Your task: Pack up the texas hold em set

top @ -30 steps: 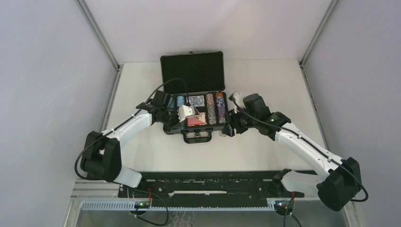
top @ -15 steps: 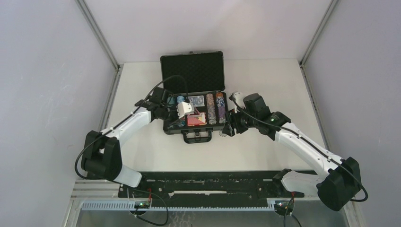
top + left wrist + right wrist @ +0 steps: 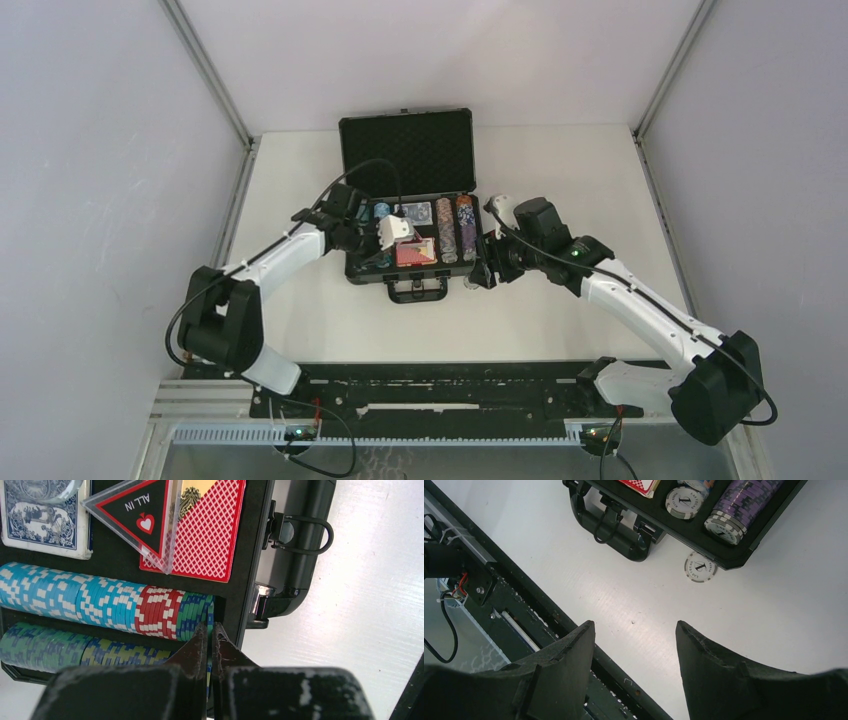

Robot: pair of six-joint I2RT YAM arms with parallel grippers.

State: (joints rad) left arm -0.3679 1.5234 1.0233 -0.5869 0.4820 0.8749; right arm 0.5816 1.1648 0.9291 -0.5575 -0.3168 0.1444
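Open briefcase (image 3: 405, 150) holds four chip rows (image 3: 100, 605) and two card decks (image 3: 210, 535), one loose chip (image 3: 700, 567) lies outside, left jaws closed, right jaws open

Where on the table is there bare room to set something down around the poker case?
Bare table lies right of the briefcase lid, and between its handle and the arms' base rail. Crowded: inside the briefcase, where the left gripper sits, and at its right corner by the loose chip and right gripper.
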